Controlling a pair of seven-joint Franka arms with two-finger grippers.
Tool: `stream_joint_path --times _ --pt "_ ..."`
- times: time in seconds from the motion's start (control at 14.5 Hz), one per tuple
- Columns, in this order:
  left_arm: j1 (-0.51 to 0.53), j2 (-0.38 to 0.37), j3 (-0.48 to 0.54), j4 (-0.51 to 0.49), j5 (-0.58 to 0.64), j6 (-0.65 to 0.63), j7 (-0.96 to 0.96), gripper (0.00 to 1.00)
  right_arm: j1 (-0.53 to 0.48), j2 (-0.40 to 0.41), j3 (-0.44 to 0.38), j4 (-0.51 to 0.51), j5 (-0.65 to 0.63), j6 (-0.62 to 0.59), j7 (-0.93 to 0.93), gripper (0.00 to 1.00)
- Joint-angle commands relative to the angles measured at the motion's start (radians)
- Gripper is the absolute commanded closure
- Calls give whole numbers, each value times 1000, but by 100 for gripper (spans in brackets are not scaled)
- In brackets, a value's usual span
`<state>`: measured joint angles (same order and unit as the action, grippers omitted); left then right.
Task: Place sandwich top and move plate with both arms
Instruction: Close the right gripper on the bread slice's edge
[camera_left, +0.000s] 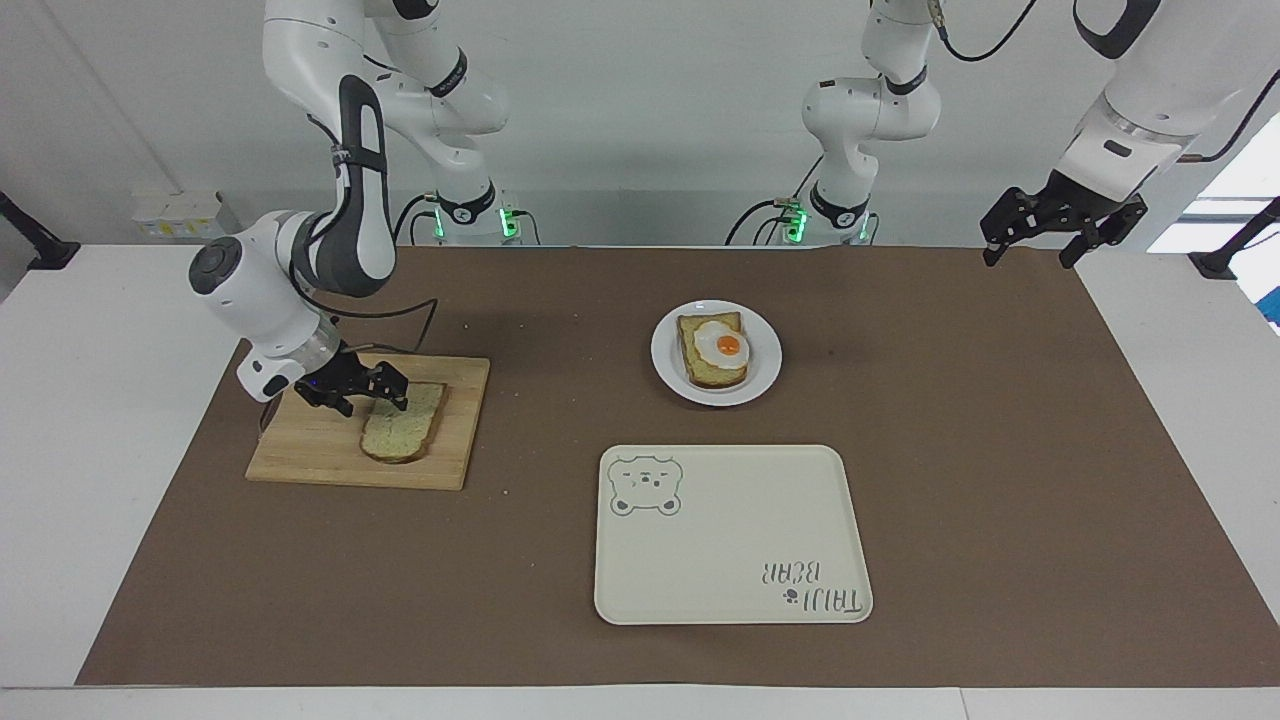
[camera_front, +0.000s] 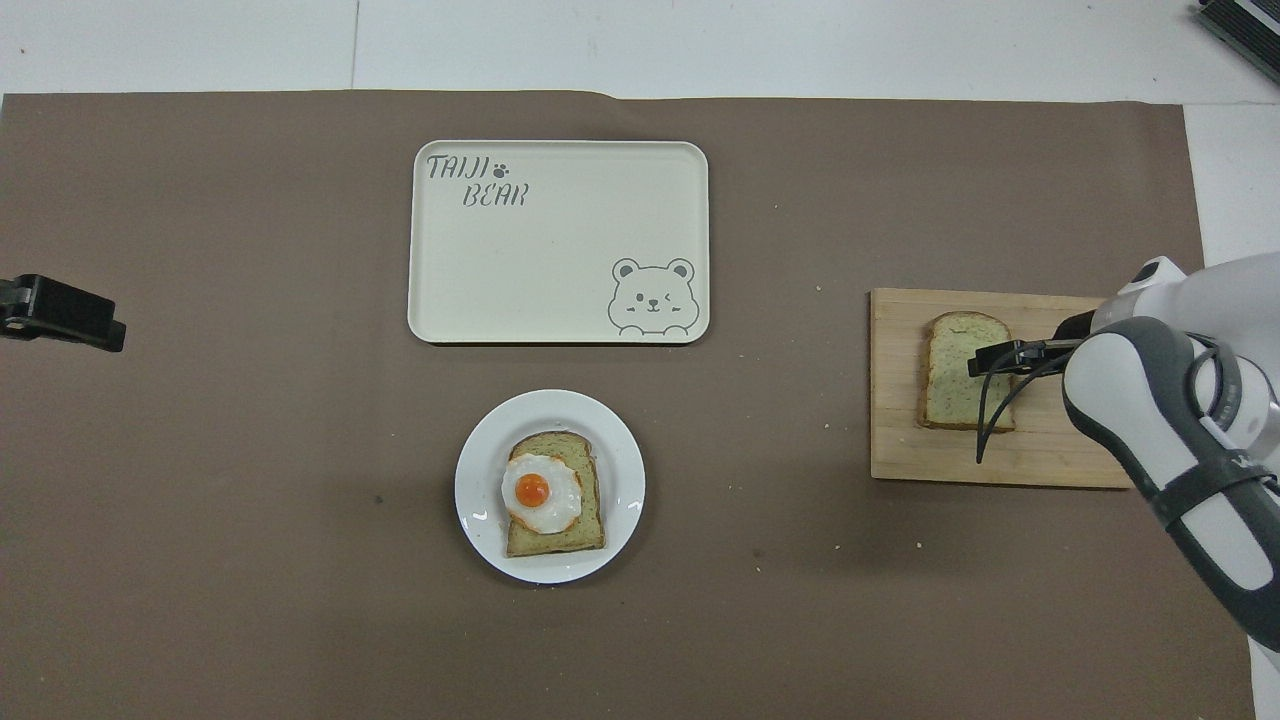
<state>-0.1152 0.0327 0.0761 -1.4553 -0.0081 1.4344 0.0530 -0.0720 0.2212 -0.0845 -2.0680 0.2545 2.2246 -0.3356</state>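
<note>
The sandwich top (camera_left: 408, 428) lies flat on a wooden cutting board (camera_left: 310, 455) toward the right arm's end of the table; it also shows in the overhead view (camera_front: 955, 390). My right gripper (camera_left: 371, 405) is open and down low at the slice's edge nearer the right arm's end of the table, one finger over the bread. I cannot tell whether it touches. It also shows in the overhead view (camera_front: 985, 358). The plate (camera_left: 766, 368) holds a bread slice with a fried egg (camera_left: 718, 348). My left gripper (camera_left: 1033, 245) is open, empty and waits in the air over the left arm's end of the table.
A cream rectangular tray (camera_left: 730, 545) with a bear drawing lies farther from the robots than the plate. A brown mat (camera_left: 1000, 450) covers the table.
</note>
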Motion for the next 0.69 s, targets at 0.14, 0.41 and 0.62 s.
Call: stream_joint_path --times 0.14,0.41,0.62 --pt "5 -7 -1 6 -9 -19 5 0 -26 7 11 -23 32 38 -65 14" --pt "5 -7 -1 6 -9 -19 5 0 -26 12 11 -35 31 43 -60 69" --pt "5 -7 -1 6 -9 -19 5 0 -23 12 11 -35 31 41 -2 100"
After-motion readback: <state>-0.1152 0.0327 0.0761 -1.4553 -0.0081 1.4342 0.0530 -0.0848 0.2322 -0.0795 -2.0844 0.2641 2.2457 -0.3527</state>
